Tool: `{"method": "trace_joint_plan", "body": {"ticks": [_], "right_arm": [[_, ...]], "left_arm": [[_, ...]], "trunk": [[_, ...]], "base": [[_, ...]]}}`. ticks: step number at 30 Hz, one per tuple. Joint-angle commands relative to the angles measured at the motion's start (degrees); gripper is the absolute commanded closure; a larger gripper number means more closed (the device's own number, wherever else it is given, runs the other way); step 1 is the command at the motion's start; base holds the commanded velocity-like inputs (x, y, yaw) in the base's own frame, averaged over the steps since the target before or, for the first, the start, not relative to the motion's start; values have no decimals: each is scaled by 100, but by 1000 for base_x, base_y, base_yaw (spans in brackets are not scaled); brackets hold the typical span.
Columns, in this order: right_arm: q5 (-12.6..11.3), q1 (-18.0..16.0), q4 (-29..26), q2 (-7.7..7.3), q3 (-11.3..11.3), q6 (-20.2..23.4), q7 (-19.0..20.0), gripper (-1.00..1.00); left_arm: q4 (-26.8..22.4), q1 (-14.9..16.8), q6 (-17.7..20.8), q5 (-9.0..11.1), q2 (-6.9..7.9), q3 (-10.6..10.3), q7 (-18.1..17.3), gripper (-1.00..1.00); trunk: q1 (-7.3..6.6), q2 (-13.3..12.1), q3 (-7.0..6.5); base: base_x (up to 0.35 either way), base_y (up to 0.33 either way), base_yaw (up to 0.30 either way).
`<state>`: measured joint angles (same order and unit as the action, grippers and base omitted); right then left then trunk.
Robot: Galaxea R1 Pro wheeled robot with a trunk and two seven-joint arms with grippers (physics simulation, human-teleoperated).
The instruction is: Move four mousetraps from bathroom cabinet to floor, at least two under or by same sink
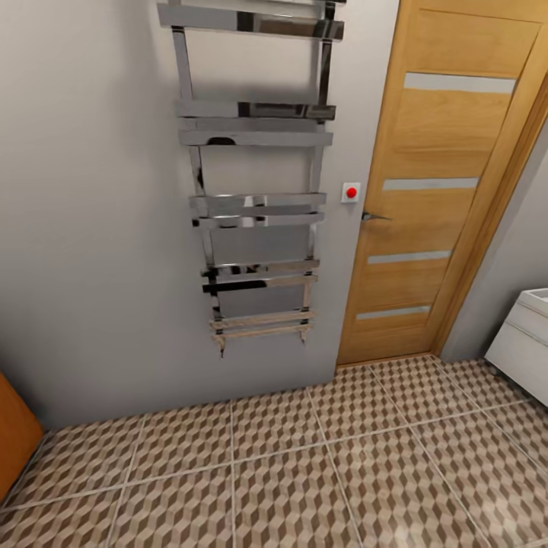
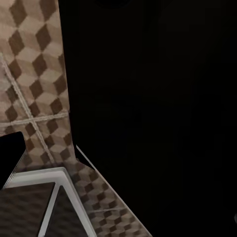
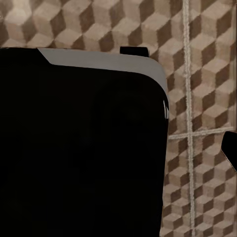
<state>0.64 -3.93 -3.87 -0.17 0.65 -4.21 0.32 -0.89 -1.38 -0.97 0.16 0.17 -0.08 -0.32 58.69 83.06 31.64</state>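
The bathroom floor (image 1: 289, 472) of brown, beige and white cube-pattern tiles spreads across the lower head view and also shows in both wrist views, bathroom floor (image 2: 34, 79) and bathroom floor (image 3: 202, 94). A white sink (image 1: 525, 342) with flat fronts juts in at the right edge. The mousetraps are out of view. Both wrist views look down past black robot bodywork (image 3: 79, 148). A small dark shape (image 2: 10, 158) sits at the frame edge in the left wrist view, and a similar dark shape (image 3: 230, 148) in the right one. I cannot tell how the jaws stand.
Straight ahead is a grey wall with a tall chrome towel rail (image 1: 255, 175). To its right stands a closed wooden door (image 1: 434, 190) with a red button (image 1: 351, 192) beside it. An orange-brown panel (image 1: 15, 434) pokes in at the left edge.
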Motion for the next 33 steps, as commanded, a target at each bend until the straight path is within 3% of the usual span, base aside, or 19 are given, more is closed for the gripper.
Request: {"method": "trace_joint_plan", "body": {"ticks": [1, 15, 33], "right_arm": [[6, -3, 4, -1, 5, -19, 3, -100], [6, -3, 0, -5, -2, -25, 3, -100], [3, -3, 30, 17, 151, -462, -7, -100]], "left_arm": [[-8, -3, -8, 2, 1, -1, -3, -100], [-8, -3, -8, 2, -8, -1, 2, -100], [-11, -3, -9, 7, 0, -1, 5, -100]], "trunk": [[3, 2, 4], [3, 2, 4], [3, 2, 95]], "base": [[335, 0, 0], [300, -31, 0], [14, -2, 160]]}}
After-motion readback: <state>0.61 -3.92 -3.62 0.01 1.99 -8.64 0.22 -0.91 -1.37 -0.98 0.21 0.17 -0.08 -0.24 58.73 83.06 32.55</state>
